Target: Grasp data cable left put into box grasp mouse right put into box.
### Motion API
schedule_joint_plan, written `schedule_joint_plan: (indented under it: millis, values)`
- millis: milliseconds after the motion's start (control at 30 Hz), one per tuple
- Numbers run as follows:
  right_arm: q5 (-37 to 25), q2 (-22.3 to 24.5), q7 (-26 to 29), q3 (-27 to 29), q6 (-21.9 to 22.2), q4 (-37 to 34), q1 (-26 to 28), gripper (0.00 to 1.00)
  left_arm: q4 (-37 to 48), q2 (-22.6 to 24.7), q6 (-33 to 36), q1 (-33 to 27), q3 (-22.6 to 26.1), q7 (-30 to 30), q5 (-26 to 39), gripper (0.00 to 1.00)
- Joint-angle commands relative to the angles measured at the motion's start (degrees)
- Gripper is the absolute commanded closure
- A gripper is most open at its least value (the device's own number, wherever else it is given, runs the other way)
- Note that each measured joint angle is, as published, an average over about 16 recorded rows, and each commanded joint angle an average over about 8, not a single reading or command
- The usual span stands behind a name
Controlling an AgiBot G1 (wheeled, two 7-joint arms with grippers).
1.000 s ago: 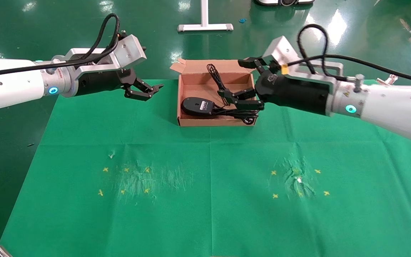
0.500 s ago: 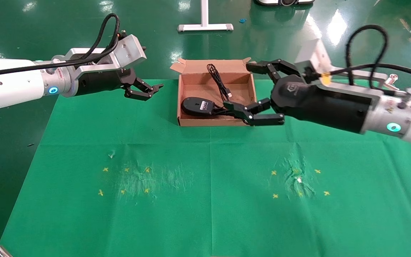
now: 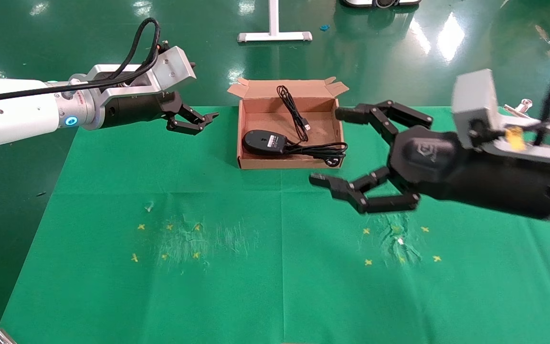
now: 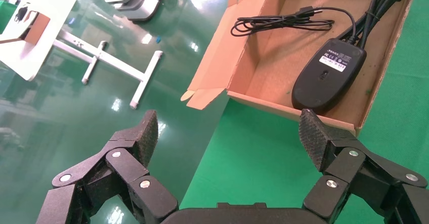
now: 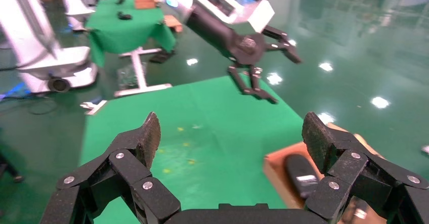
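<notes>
The brown cardboard box point(image 3: 243, 143) sits at the back middle of the green cloth. The black mouse point(image 3: 261, 142) lies in it, white label up, and its bundled cord point(image 3: 325, 152) runs to the box's right front corner. The data cable point(image 3: 294, 107), here a thin looped black cord with a small plug tip, lies in the box's far part. My right gripper point(image 3: 324, 145) is open and empty, in the air in front of and right of the box. My left gripper point(image 3: 206, 123) is open and empty, left of the box. The left wrist view shows the mouse point(image 4: 326, 75), cable point(image 4: 283, 21) and box point(image 4: 217, 62).
The green cloth point(image 3: 275, 286) has yellow cross marks and scuffs at near left point(image 3: 167, 241) and near right point(image 3: 399, 243). A white stand base point(image 3: 274, 36) is on the floor behind the table. The right wrist view shows the box corner point(image 5: 273, 166) and my left arm point(image 5: 243, 42).
My right gripper has drawn back from over the box toward the near right, still open. The mouse and its cord stay in the box. The left arm has not moved.
</notes>
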Motion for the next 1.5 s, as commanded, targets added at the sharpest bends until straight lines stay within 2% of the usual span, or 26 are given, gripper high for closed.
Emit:
schedule_joint_plan:
  millis: [33, 533, 1500]
  values:
    - [1.32, 1.16, 0.76, 0.37, -0.94, 1.61, -1.02, 0.0, 0.08, 0.07, -0.18, -0.14, 0.17, 0.01, 0.15, 0.0]
    - [9.88, 8.73, 5.69, 2.79, -7.04, 12.07, -7.67, 0.0, -4.56, -3.98, 10.11, 7.92, -9.8, -0.42, -8.64, 0.0]
    - [10.19, 8.97, 5.75, 2.71, -7.17, 12.3, -7.79, 0.0, -14.7, -12.79, 32.53, 25.43, -31.51, -1.35, -27.76, 0.0]
